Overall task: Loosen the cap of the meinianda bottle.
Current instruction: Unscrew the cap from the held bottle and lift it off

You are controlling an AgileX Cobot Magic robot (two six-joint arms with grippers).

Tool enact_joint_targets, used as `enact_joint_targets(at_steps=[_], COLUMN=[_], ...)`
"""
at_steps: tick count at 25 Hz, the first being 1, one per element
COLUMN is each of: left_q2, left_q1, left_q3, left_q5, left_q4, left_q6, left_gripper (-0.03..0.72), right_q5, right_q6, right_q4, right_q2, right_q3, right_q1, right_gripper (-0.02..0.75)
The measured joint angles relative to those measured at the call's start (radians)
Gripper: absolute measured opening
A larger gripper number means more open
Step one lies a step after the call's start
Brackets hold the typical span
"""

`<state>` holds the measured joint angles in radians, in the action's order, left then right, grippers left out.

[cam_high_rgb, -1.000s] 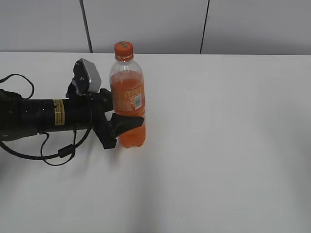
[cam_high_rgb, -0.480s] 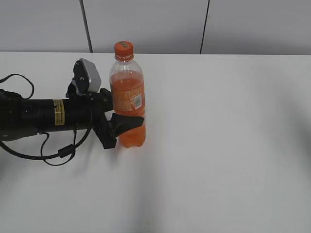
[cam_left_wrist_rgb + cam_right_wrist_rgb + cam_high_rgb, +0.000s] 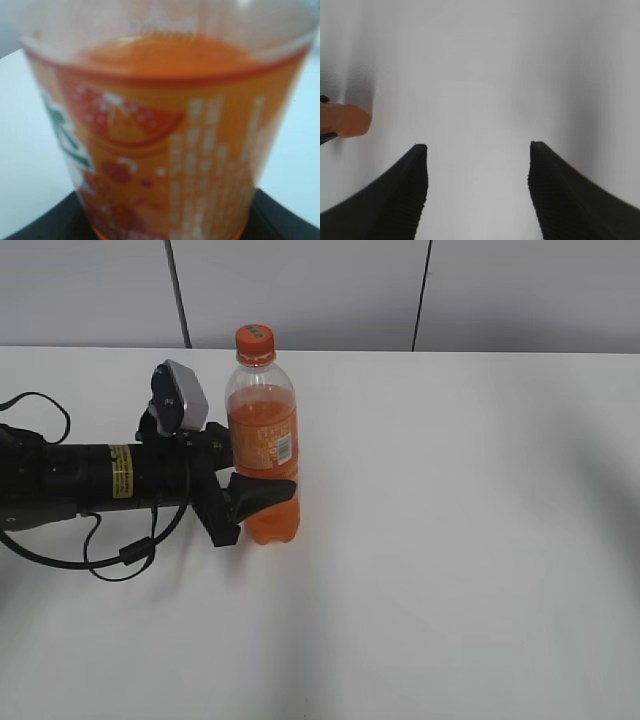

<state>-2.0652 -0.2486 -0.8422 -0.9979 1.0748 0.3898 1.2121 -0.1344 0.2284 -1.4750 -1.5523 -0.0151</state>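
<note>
Meinianda bottle (image 3: 263,445) upright on desk (image 3: 450,540), 10 o'clock of centre; left gripper (image 3: 250,498) fingers clamp lower body from 9 o'clock. Cap (image 3: 254,338) untouched. Right gripper (image 3: 477,155) fingers wide, empty, above desk, bottle at its 9 o'clock. Risks: low grip lets bottle spin or tip when cap twisted; squeeze may spill once loosened

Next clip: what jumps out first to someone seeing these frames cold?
The meinianda bottle stands upright left of centre on the white table, its orange cap on. The left end effector reaches in from the left and grips its lower body. The right end effector hangs open above bare table.
</note>
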Motion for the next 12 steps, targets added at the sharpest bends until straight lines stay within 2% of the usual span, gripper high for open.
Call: enact_joint_targets(at_steps=[4, 12], left_q2=[0.000, 0.000], left_q1=[0.000, 0.000], left_q3=[0.000, 0.000], left_q5=[0.000, 0.000], left_q4=[-0.001, -0.001], left_q6=[0.000, 0.000], left_gripper=[0.410, 0.410], right_q5=[0.001, 0.003], right_q6=[0.000, 0.010], right_q4=[0.021, -0.004], right_q2=[-0.066, -0.199], right_q3=[-0.048, -0.219], right_q1=[-0.048, -0.328], right_gripper=[0.473, 0.473])
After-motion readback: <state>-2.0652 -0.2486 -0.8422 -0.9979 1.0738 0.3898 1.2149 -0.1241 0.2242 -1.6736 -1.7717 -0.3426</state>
